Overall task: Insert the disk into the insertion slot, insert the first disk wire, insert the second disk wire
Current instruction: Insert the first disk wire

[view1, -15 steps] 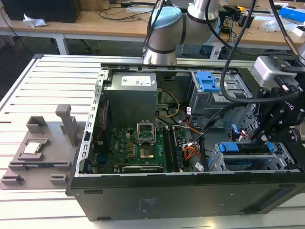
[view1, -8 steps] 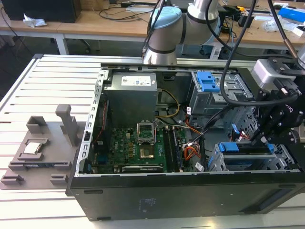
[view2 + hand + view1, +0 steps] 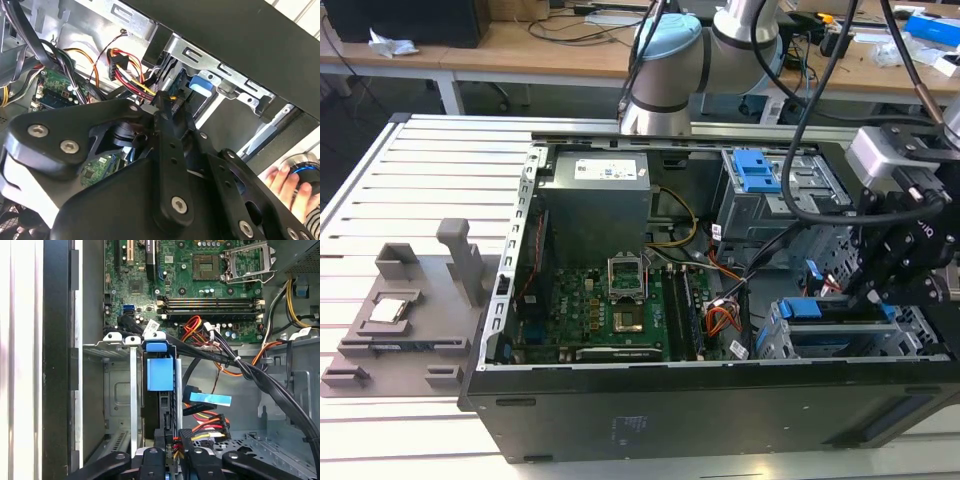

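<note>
The end effector (image 3: 173,449) was partly open at a disk wire (image 3: 200,436), just beside the disk (image 3: 160,374) seated in the insertion slot (image 3: 116,342), at the exterior view's right.

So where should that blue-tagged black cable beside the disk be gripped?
Probably the black plug end of the blue-tagged cable, not its thin tag. Come straight in through the open side of the computer case: the disk stands close beside it, red and yellow wires too.

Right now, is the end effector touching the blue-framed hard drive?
Cannot tell. In the first wrist view the end effector overlaps the blue-framed hard drive at its dark end, showing no gap or contact.
</note>
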Motion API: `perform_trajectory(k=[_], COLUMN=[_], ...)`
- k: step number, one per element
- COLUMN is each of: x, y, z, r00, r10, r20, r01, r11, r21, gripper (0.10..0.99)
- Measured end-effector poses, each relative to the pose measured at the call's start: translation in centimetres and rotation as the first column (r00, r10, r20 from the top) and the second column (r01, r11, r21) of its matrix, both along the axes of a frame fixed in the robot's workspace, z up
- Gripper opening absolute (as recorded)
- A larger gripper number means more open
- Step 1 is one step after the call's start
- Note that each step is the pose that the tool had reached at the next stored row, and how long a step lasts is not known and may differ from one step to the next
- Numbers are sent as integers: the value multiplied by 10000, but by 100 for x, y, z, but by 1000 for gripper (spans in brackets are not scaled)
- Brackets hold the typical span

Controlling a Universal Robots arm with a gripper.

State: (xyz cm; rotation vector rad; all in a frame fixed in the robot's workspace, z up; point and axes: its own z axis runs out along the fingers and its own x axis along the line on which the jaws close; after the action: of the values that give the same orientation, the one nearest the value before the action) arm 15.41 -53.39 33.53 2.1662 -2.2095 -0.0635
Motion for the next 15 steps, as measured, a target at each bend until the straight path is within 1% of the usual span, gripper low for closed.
perform_trajectory(k=[1, 2, 3, 4, 5, 8, 10, 11, 13, 15], x=[0, 0, 0, 0, 0, 0, 0, 0, 0, 0], y=[0, 0, 0, 0, 0, 6, 16, 20, 27, 28], z=[12, 43, 80, 138, 178, 267, 304, 311, 321, 321], r00=[10000, 10000, 10000, 10000, 10000, 10000, 10000, 10000, 10000, 10000], r10=[0, 0, 0, 0, 0, 0, 0, 0, 0, 0], r20=[0, 0, 0, 0, 0, 0, 0, 0, 0, 0], r01=[0, 0, 0, 0, 0, 0, 0, 0, 0, 0], r11=[10000, 10000, 10000, 10000, 10000, 10000, 10000, 10000, 10000, 10000], r21=[1, 2, 0, 2, 1, 1, 3, 4, -1, 2], gripper=[243, 243, 243, 243, 243, 243, 243, 231, 106, 106])
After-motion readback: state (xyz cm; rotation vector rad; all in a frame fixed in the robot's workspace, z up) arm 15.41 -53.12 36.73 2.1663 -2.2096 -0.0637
